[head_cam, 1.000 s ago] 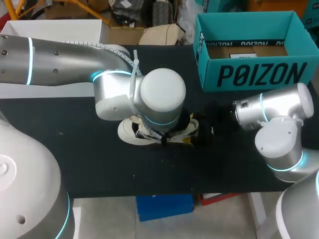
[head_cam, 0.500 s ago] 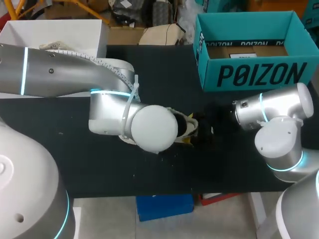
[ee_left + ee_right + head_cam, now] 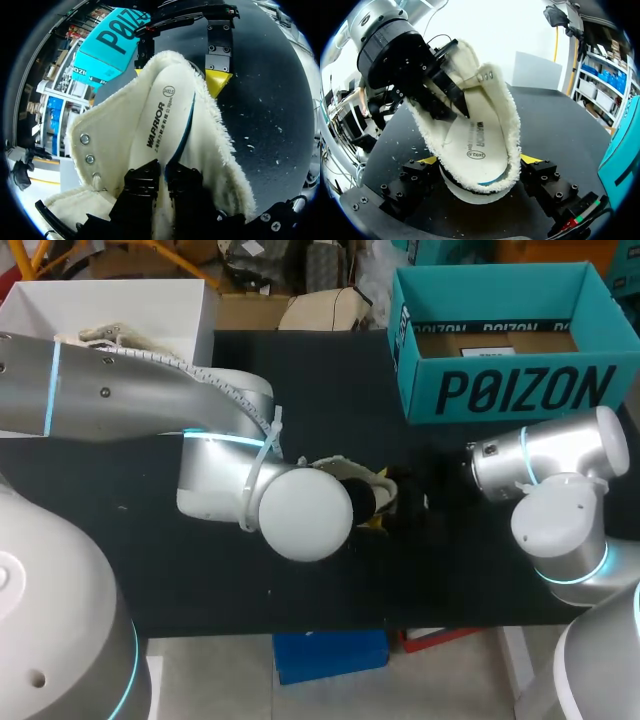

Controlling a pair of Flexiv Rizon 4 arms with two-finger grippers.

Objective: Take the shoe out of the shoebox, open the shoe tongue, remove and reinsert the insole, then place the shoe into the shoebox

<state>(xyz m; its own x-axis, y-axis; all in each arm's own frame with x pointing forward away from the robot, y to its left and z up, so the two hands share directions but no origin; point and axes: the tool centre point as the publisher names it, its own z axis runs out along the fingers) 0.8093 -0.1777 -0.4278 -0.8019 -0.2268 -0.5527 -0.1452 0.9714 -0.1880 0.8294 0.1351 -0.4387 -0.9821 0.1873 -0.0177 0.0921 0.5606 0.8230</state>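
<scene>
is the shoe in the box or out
Out: the shoe is over the table between the right jaws; the teal box stands apart, with no shoe inside.

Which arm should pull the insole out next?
Left. The left gripper pinches the insole inside the shoe; the right gripper clamps the shoe from both sides, steadying it.

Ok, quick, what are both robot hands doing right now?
Left gripper: shut on the insole.
Right gripper: shut on the shoe.
</scene>
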